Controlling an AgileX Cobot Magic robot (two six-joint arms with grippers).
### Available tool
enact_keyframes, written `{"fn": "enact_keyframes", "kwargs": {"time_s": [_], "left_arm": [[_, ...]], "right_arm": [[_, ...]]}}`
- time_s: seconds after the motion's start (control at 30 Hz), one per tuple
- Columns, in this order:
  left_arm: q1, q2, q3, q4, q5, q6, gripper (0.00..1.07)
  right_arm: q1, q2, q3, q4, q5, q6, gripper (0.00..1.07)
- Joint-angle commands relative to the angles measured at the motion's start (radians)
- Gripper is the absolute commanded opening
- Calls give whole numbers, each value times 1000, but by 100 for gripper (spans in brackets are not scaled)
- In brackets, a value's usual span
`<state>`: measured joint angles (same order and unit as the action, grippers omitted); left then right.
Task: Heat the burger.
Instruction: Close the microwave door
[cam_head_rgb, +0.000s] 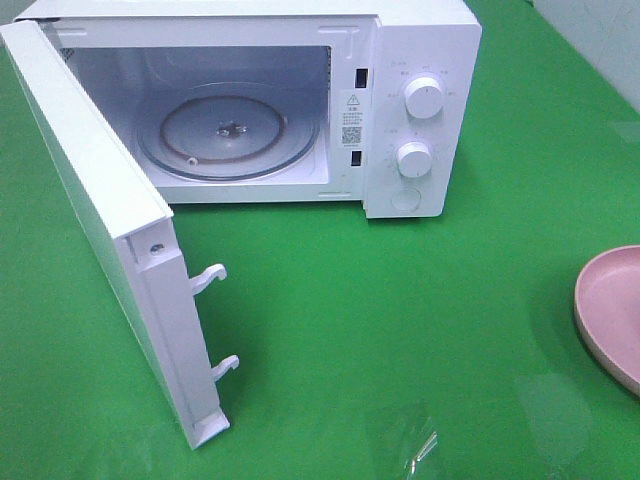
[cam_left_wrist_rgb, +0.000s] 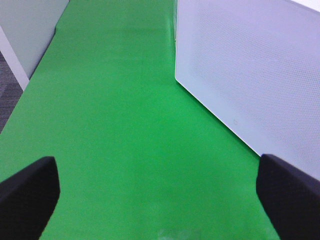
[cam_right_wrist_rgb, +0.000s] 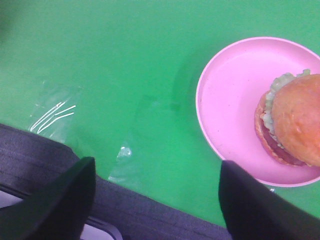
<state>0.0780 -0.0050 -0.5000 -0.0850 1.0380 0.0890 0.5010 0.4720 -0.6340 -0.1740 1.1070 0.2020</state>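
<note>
Clearly, the left claw (cam_left_wrist_rgb: 159, 200) stood spread as wide as it goes, its two dark fingers (cam_left_wrist_rgb: 27, 192) far apart at the edges of the left wrist view, with nothing between them and nothing touched. It hung over bare green surface (cam_left_wrist_rgb: 120, 140), with the perforated white face of the microwave door (cam_left_wrist_rgb: 255, 75) close beside it.

The right claw (cam_right_wrist_rgb: 157, 200) was also spread, its black fingers (cam_right_wrist_rgb: 65, 202) well apart and empty, holding nothing. It hovered over the near edge of the surface, where the green cover met a dark grey strip (cam_right_wrist_rgb: 150, 217). The burger (cam_right_wrist_rgb: 292, 120) lay on the pink plate (cam_right_wrist_rgb: 230, 100), off to one side of that claw and apart from it; its golden-brown bun sat on top, with pale green lettuce and a reddish layer showing at the rim. Some clear film or tape (cam_right_wrist_rgb: 52, 115) glinted on the green cover near the edge.

From the high camera neither claw showed. The white microwave (cam_head_rgb: 420, 110) sat at the back of the green surface (cam_head_rgb: 400, 300) with its door (cam_head_rgb: 100, 220) swung fully out, two latch hooks (cam_head_rgb: 212, 278) sticking from the door's edge. Inside, the glass turntable (cam_head_rgb: 228, 135) was bare. Two round knobs (cam_head_rgb: 424, 98) sat on the control panel. Only a slice of the pink plate (cam_head_rgb: 608, 310) showed at that view's right edge, well apart from the microwave, and the burger was out of that frame.
</note>
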Motion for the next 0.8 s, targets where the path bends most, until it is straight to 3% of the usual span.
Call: {"fn": "enact_keyframes", "kwargs": {"time_s": [0.03,0.23,0.5,0.8], "left_arm": [[3,5,3,-3,-4,-6,100],[3,5,3,-3,-4,-6,100],[3,5,3,-3,-4,-6,100],[3,5,3,-3,-4,-6,100]], "right_arm": [[2,-63,28,7,18,-30,69],[-19,-215,86,3,7,-60,69],[-176,-432,114,77,-112,-87,69],[-280,-501,125,123,-104,-109,69]]}}
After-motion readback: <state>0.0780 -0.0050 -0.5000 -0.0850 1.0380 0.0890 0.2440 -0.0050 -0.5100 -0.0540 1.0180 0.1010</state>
